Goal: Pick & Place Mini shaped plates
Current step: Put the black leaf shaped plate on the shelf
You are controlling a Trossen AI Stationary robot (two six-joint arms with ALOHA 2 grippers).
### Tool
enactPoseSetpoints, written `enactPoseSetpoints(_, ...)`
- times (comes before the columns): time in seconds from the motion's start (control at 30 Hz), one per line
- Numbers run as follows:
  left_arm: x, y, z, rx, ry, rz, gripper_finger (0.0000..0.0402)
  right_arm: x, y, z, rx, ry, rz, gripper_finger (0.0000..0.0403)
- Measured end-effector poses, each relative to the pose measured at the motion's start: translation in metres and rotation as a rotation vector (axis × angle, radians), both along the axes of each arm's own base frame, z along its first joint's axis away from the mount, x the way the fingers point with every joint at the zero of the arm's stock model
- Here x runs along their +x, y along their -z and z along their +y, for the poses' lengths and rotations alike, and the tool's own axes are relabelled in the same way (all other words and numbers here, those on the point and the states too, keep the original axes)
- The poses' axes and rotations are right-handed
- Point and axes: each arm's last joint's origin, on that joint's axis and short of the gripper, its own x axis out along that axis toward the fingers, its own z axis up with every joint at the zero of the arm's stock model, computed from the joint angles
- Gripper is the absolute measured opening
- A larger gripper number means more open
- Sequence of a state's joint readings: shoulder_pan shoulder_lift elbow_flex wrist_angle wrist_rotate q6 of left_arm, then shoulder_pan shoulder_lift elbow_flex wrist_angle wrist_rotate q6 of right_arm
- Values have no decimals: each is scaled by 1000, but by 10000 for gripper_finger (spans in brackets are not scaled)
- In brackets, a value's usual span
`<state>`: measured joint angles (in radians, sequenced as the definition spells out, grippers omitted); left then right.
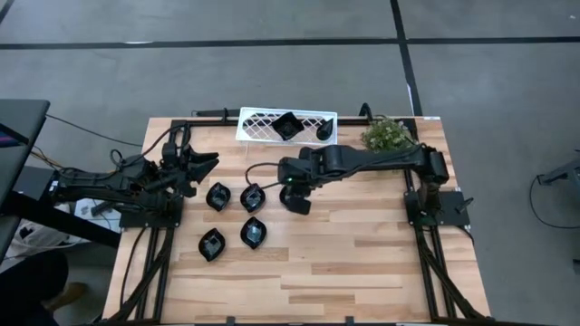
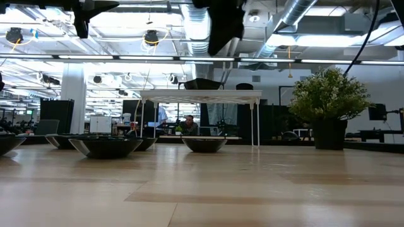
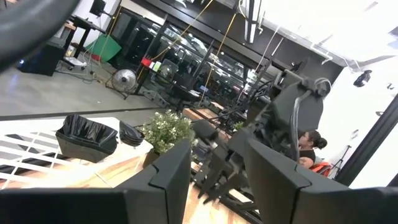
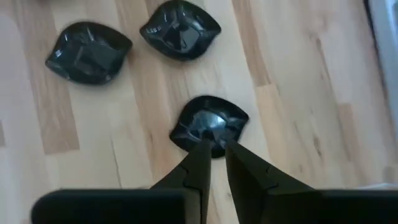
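Five glossy black mini plates lie flat on the wooden table: one (image 1: 217, 196), one (image 1: 253, 196), one (image 1: 254, 233), one (image 1: 212, 244), and one under my right gripper (image 1: 295, 201). My right gripper (image 4: 216, 148) points down, raised above this leaf-shaped plate (image 4: 208, 123), which rests on the table (image 2: 205, 144). Its fingers stand a narrow gap apart and hold nothing. More black plates (image 1: 288, 125) sit in the white lattice rack (image 1: 258, 122). My left gripper (image 1: 205, 164) waits open over the table's left side, its fingers wide apart (image 3: 214, 186).
The white rack (image 2: 202, 96) stands at the table's far edge, with a green bushy plant (image 1: 388, 134) in a dark pot (image 2: 328, 133) to its right. The near end and right part of the table (image 1: 362, 263) are bare wood. A person sits in the room beyond (image 2: 188, 123).
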<state>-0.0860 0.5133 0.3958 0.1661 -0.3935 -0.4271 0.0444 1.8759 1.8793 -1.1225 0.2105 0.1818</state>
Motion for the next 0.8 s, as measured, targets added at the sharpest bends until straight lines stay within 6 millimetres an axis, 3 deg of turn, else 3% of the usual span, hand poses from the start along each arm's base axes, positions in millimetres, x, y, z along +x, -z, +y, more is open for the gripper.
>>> enactPoseSetpoints(0.2, 0, 0, 0, 1, 14, 0, 150, -16, -10, -1, -26, -53, 14, 14)
enactPoseSetpoints(0.3, 0, 0, -1, 2, 46, 0, 150, -32, -1, -2, -20, -41, 21, 3)
enactPoseSetpoints(0.8, 1, 0, -3, 5, 95, 0, 150, -147, 37, 7, 176, 202, -245, 11)
